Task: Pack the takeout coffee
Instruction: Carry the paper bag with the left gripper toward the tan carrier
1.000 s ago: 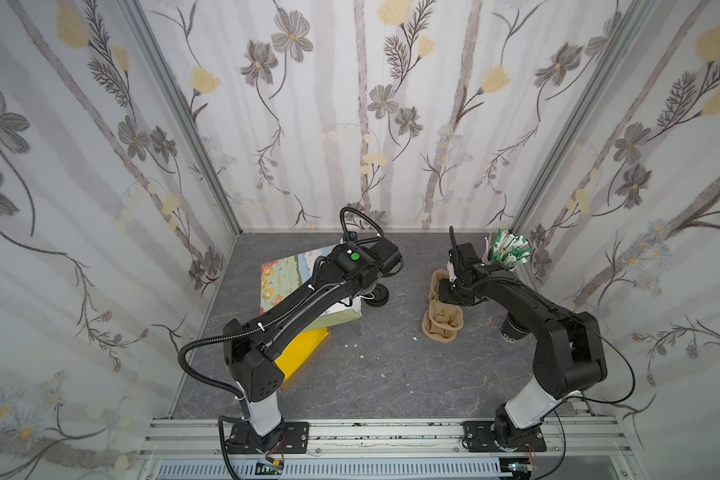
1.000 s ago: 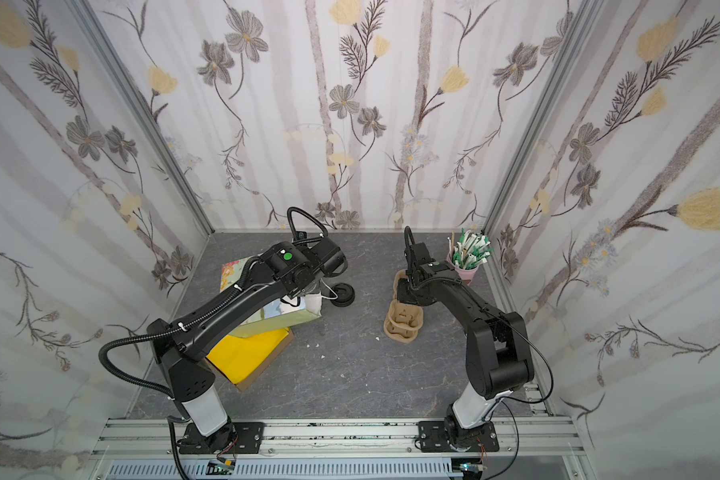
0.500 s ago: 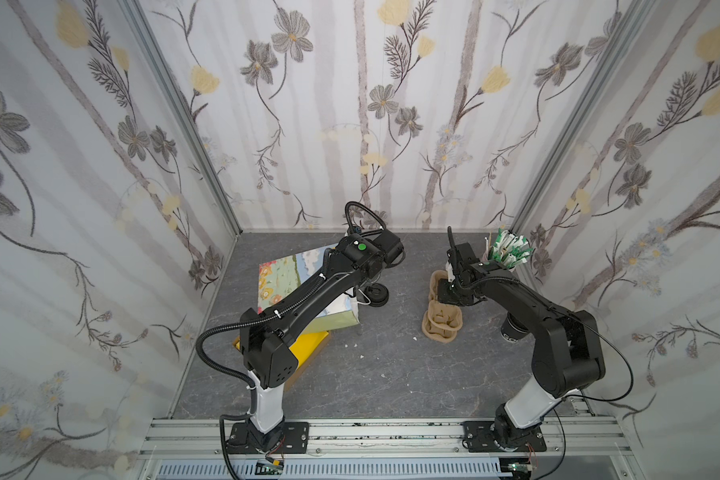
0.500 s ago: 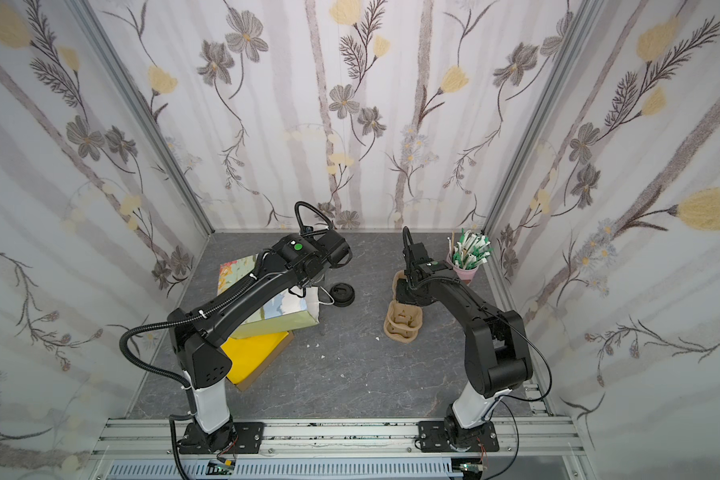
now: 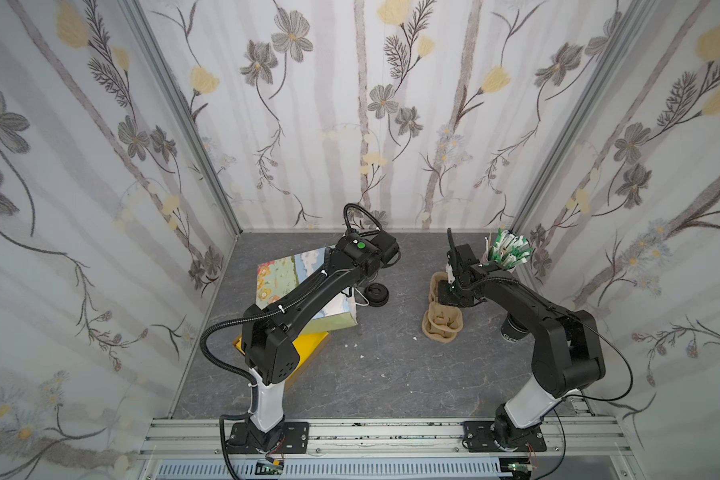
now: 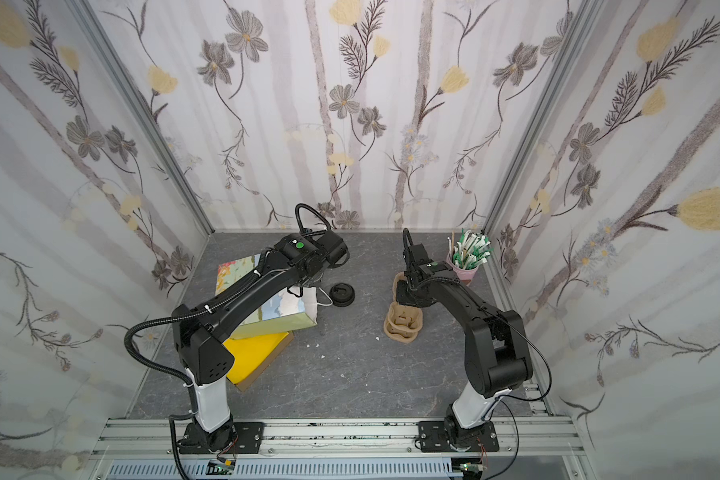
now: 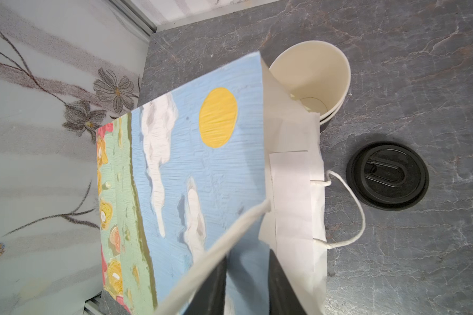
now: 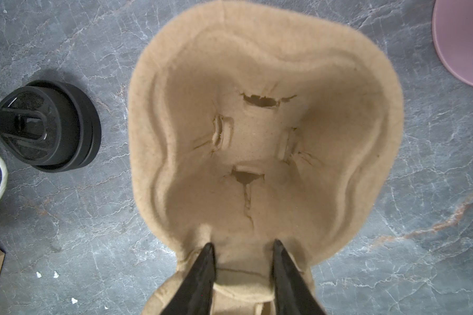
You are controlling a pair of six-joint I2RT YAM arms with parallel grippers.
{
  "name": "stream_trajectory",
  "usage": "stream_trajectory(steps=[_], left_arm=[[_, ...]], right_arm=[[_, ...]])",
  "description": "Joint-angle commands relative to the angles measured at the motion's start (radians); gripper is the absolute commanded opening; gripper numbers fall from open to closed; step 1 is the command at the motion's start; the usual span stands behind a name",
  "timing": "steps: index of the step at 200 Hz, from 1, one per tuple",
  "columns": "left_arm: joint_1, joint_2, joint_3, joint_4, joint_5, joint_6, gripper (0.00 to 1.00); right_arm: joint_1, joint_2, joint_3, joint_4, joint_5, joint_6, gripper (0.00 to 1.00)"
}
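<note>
Bright, even light; blurred close foregrounds

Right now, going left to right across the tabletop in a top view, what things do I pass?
Painted paper bag → black lids → pulp cup carrier → pink cup of sticks. The yellow box is left out because it overlaps the bag.

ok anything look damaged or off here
The pulp cup carrier has ragged tears around the floor of its pocket, clear in the right wrist view. Small white scraps lie loose on the table beside it.
</note>
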Motion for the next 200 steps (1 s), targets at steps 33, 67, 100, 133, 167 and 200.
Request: stream_trajectory(steps=[33, 67, 100, 133, 167, 200], left_arm=[[0.011, -0.013, 0.012, -0.028, -0.054, 0.01, 0.0], [0.01, -0.056, 0.033, -0.03, -0.028, 0.006, 0.0], [0.013, -0.127, 0.055, -0.03, 0.038, -0.03, 0.0], [0.013, -0.208, 0.043, -0.03, 0.082, -0.074, 0.0], [0.013, -0.269, 0.067, -0.028, 0.108, -0.11, 0.0], [0.013, -0.289, 0.163, -0.025, 0.198, -0.104, 0.0]], right_arm=[[-0.001, 0.006, 0.012, 0.02, -0.024, -0.005, 0.35], [-0.001, 0.007, 0.013, 0.017, -0.025, -0.01, 0.35], [-0.003, 0.007, 0.016, 0.013, -0.025, -0.011, 0.35], [-0.001, 0.014, 0.03, 0.009, -0.023, -0.013, 0.35], [-0.002, 0.024, 0.05, 0.003, -0.022, -0.016, 0.35], [-0.002, 0.032, 0.064, -0.001, -0.026, -0.019, 0.35]])
